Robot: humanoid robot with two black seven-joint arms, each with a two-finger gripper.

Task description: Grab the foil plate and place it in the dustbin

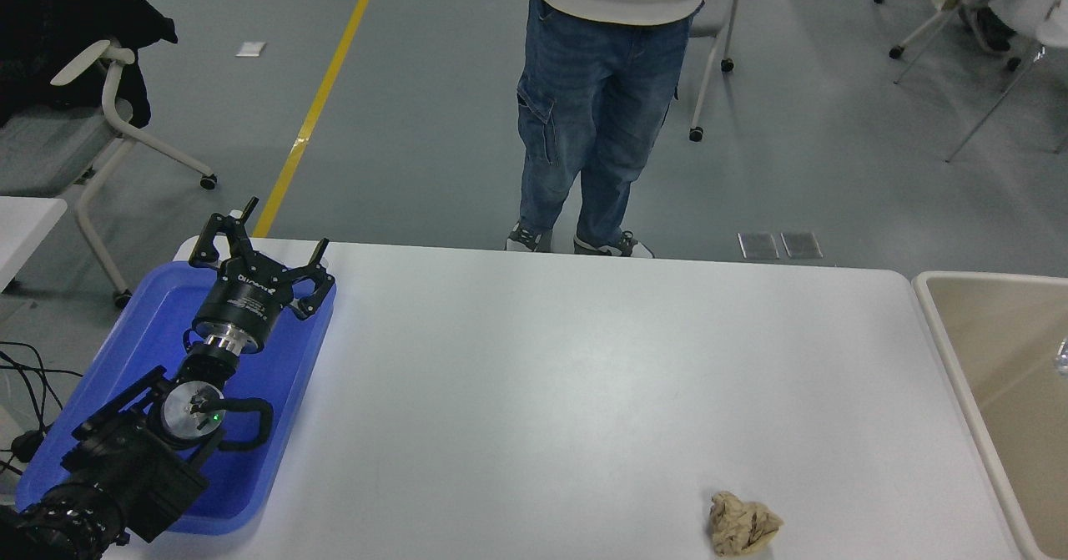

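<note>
A white rectangular table (534,376) fills the lower part of the head view. At about 8 o'clock, the left black gripper (254,251) is seen above a blue plastic tray (284,393) that lies on the table's left end; its fingers are spread wide apart and nothing is held between them. The black left arm runs back from it toward the 7 o'clock corner. The right arm and its gripper are not seen anywhere, so the state of those fingers cannot be told.

At 3 to 4 o'clock, the large rectangular dustbin (934,326), with beige interior and off-white rounded rim, stands just beside the table's right edge and is cut off by the picture's border. Only a tiny shiny sliver (1062,360) shows at the right border, over the dustbin's interior; whether it belongs to the crinkled silver foil plate cannot be told, and the plate itself is not otherwise visible.

A small crumpled brown paper ball (743,525) lies on the table at about 5 o'clock. A person in blue jeans (592,101) is standing at 12 o'clock, beyond the table's far edge.
</note>
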